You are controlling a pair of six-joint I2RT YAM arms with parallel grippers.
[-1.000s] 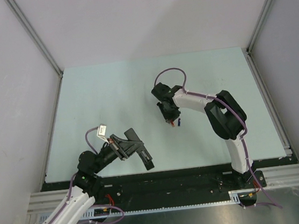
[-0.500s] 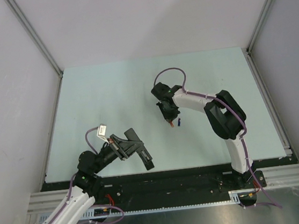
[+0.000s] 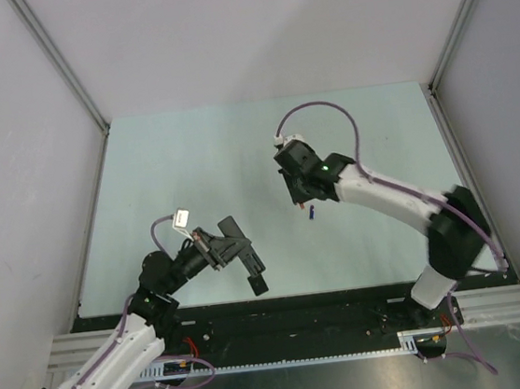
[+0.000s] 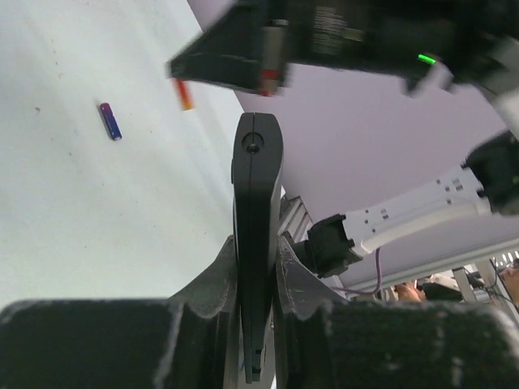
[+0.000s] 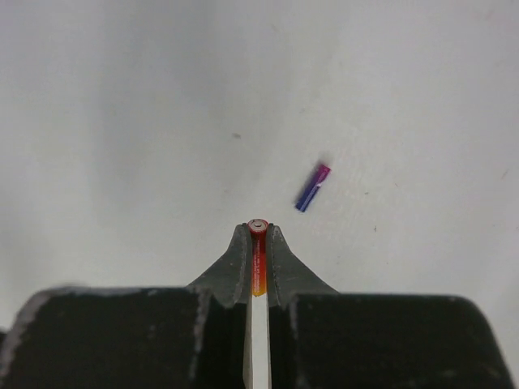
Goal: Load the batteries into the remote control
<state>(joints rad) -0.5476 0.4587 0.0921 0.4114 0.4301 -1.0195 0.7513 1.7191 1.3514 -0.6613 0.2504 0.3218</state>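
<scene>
From above, my left claw (image 3: 235,251) grips the remote (image 3: 257,279), steadying it for loading. My left camera sees the blue battery (image 4: 109,121) lying loose on the table (image 4: 81,211) (its turn comes later). My right camera: right claw (image 5: 258,233) pinches the red battery (image 5: 258,263), ready to carry

A pale green table (image 3: 190,155) between grey walls (image 3: 9,138).

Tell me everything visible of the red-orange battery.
The red-orange battery is a tiny cylinder, red at the tip shading to orange, with a metal cap at its far end. The right tool is shut on its sides, tip poking out. It seems held off the table, apart from the blue-purple battery lying there.
</scene>
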